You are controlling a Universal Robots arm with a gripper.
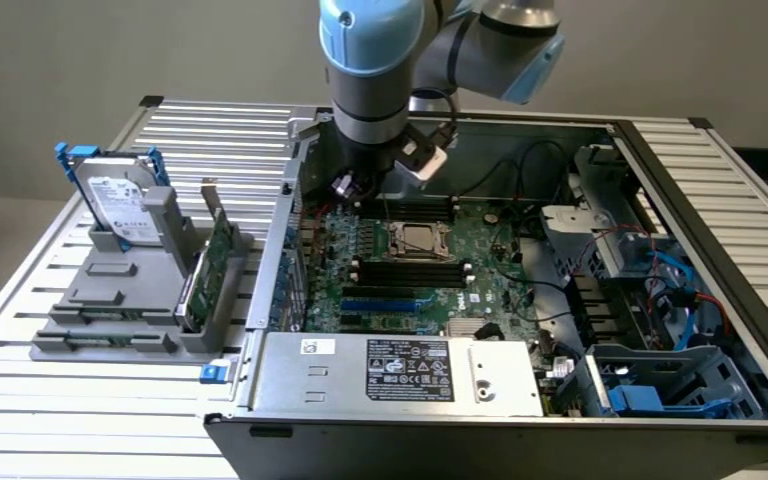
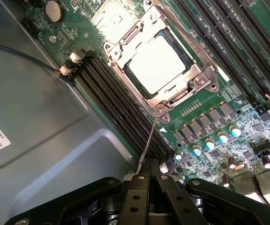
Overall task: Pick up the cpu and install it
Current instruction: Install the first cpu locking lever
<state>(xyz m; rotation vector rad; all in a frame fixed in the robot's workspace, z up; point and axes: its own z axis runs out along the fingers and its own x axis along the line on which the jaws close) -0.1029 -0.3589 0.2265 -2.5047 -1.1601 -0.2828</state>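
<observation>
The cpu (image 2: 156,63) lies flat in its socket on the green motherboard (image 2: 219,117), its silvery top framed by the metal retention bracket (image 2: 198,79). In the exterior view the cpu (image 1: 420,240) sits mid-board inside the open computer case. My gripper (image 2: 147,177) is shut, fingertips together, just off one corner of the socket. A thin wire socket lever (image 2: 149,140) runs from that corner to the fingertips; it is not pinched. From the exterior view, my gripper (image 1: 353,187) hangs low over the back of the board, toward that view's left.
Black memory slots (image 2: 120,112) flank the socket, with capacitors (image 2: 209,140) beside it. The case's grey wall (image 2: 41,108) is close by. On the exterior view's left, a grey fixture (image 1: 104,310) holds a hard drive (image 1: 120,205) and a green card (image 1: 211,270). A power supply (image 1: 398,370) fills the front.
</observation>
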